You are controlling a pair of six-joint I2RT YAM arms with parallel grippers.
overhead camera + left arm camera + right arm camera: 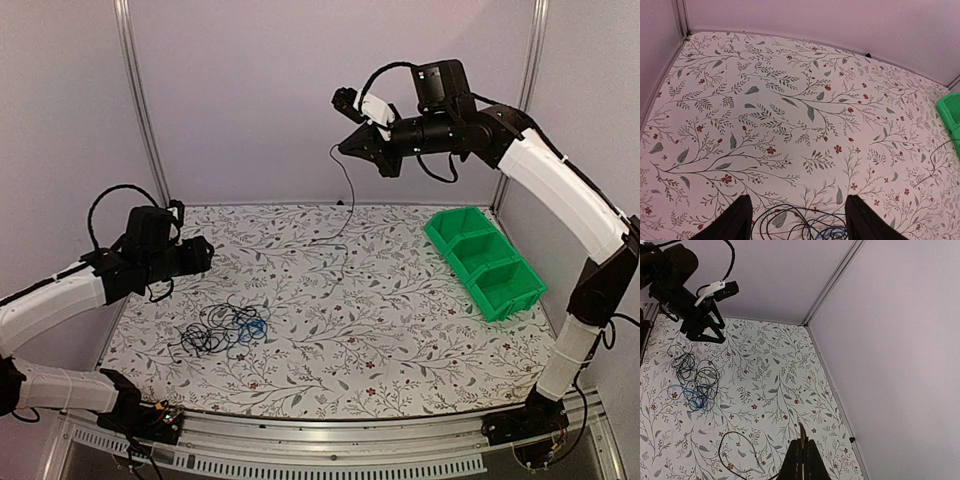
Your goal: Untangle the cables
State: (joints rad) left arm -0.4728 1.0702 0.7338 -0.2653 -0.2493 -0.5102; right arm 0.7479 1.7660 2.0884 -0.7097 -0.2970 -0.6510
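Note:
A small loose tangle of cables, thin black wires with one blue wire, lies on the floral table at the front left. My left gripper hovers above and behind it, open and empty; in the left wrist view the tangle shows low between its fingers. My right gripper is raised high at the back and shut on one thin black cable, which hangs down to the table. In the right wrist view the gripper pinches the cable's end, and its loop lies below.
A green three-compartment bin stands at the right, its corner in the left wrist view. Grey walls and metal posts enclose the table's back and sides. The left arm shows in the right wrist view above the tangle.

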